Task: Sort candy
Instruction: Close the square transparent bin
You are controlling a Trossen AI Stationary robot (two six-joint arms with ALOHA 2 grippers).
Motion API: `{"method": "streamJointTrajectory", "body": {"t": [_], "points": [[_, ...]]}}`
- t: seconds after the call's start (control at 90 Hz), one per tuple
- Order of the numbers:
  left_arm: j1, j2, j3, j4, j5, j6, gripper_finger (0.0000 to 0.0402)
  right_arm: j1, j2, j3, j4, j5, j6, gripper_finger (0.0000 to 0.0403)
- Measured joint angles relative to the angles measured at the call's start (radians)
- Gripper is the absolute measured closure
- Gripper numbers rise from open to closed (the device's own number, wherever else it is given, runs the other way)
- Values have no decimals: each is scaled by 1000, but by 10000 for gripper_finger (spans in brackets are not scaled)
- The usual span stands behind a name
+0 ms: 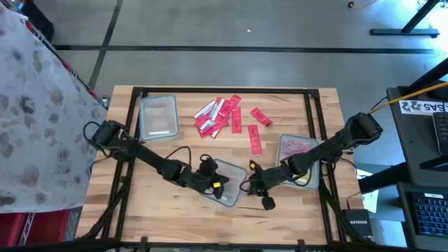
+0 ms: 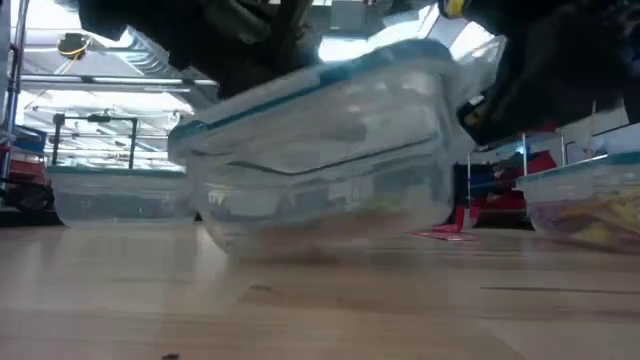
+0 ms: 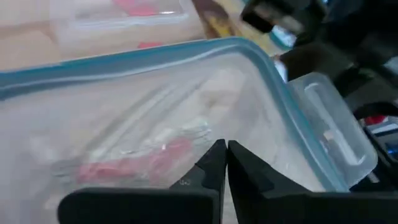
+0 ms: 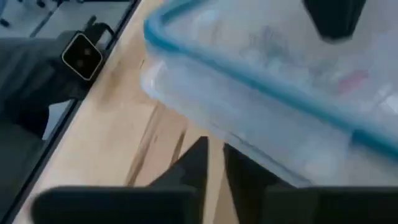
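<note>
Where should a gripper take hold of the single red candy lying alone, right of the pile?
Grip the lone red candy across its narrow width, near the middle, coming straight down from above. It lies flat on the table, apart from the pile, with bare wood along both long edges.

The wooden table (image 1: 175, 203) carries three clear tubs (image 1: 158, 116) and scattered red candy (image 1: 222, 115).

Pale matt wood table (image 1: 175, 210) — clear glossy plastic tub (image 1: 227, 183), teal-rimmed; candy (image 1: 217, 115) in shiny wrappers
</note>
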Motion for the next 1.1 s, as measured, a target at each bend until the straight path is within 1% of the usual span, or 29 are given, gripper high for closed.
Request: {"method": "streamJointTrajectory", "body": {"t": [0.078, 0.189, 0.256, 0.311, 0.433, 0.644, 0.833, 0.933, 1.0, 1.1], "points": [[0, 1, 9, -6, 1, 8, 401, 2, -21, 45, -136, 27, -4, 394], [0, -1, 23, -26, 1, 21, 401, 12, -65, 127, -380, 161, 35, 388], [1, -1, 24, -25, -1, 22, 401, 29, -77, 162, -451, 211, 36, 391], [1, -1, 24, -26, -9, 24, 401, 44, -82, 182, -453, 208, 20, 396], [4, 0, 24, -25, -13, 26, 401, 62, -71, 194, -383, 196, -14, 401], [4, 0, 24, -30, -19, 25, 401, 58, -23, 192, -389, 178, -11, 402], [4, -1, 25, -45, -24, 19, 401, 43, 68, 191, -379, 158, -12, 402], [5, 1, 26, -76, -25, -27, 401, 37, 126, 191, -346, 226, 4, 402], [9, 1, 26, -120, -3, -54, 401, 33, 145, 190, -312, 268, 7, 402], [11, 13, 28, -162, 30, -93, 401, 17, 160, 188, -252, 288, 6, 402]]}}
